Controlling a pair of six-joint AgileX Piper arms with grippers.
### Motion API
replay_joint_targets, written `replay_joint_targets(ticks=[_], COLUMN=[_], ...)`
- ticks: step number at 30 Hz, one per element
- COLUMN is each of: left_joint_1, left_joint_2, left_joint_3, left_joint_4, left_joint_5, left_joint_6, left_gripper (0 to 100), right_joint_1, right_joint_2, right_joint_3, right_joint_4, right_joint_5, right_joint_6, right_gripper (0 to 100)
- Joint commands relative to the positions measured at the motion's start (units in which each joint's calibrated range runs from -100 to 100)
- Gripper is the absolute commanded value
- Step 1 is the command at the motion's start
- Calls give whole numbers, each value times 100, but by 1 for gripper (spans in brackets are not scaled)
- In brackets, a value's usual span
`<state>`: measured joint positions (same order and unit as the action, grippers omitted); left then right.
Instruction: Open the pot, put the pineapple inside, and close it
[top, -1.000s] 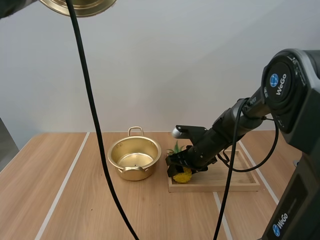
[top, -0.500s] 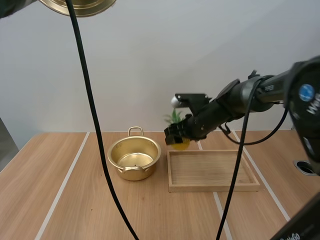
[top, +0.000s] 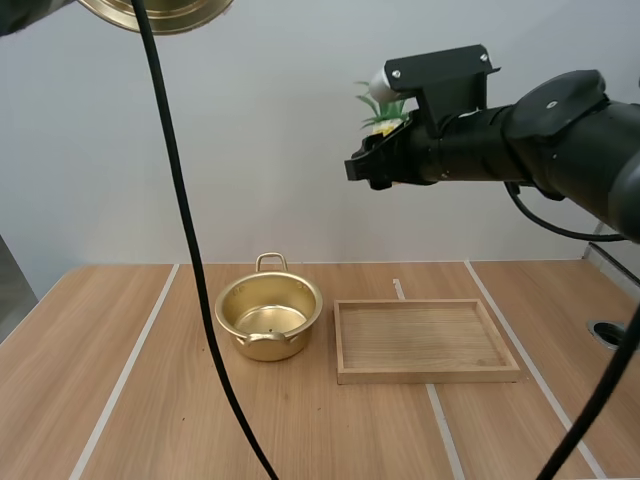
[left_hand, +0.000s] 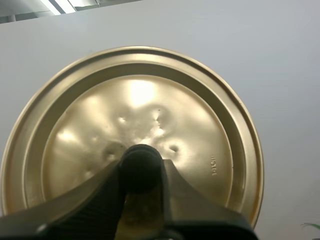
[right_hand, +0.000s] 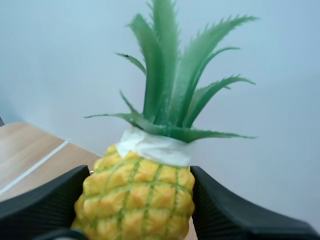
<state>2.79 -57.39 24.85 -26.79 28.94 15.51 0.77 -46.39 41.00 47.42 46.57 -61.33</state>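
Our left gripper (left_hand: 141, 172) clamps the lid (left_hand: 150, 100) by its knob (left_hand: 141, 161), held high. Below, the open pot (top: 268, 318) sits just left of a tray (top: 420, 340). Our right gripper (top: 372, 163) grasps the pineapple (right_hand: 137, 192), upright, high above the tray.

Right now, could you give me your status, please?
Left gripper shut on round gold lid, aloft. Right gripper shut on yellow pineapple, aloft. Gold pot open, unobstructed.
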Motion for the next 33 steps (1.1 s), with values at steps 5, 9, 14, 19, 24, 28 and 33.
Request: replay_joint_targets(ticks=[5,9,14,19,24,28,33], left_joint_1=[2,2,2,2,2,2,2], left_joint_2=[-28,-28,-28,-28,-28,-28,-28], left_joint_3=[-26,-26,-26,-26,-26,-26,-26], left_joint_4=[11,11,11,11,11,11,11], left_joint_5=[-111,-111,-111,-111,-111,-111,-111], left_joint_6=[-43,-43,-43,-43,-43,-43,-43], left_gripper=[0,0,0,0,0,0,0], right_joint_1=[-9,-9,-9,-9,-9,-9,159], right_joint_2=[-377,-377,-352,-79,371,726,1001], right_joint_3=[-37,-37,-37,-37,-37,-37,-48], right_joint_4=[231,254,506,1156,1334,1532,1768], right_joint_5=[91,130,270,570,970,1215,1260], right_joint_6=[-27,-27,-104,-719,-951,-1313,-1775], right_gripper=[0,0,0,0,0,0,0])
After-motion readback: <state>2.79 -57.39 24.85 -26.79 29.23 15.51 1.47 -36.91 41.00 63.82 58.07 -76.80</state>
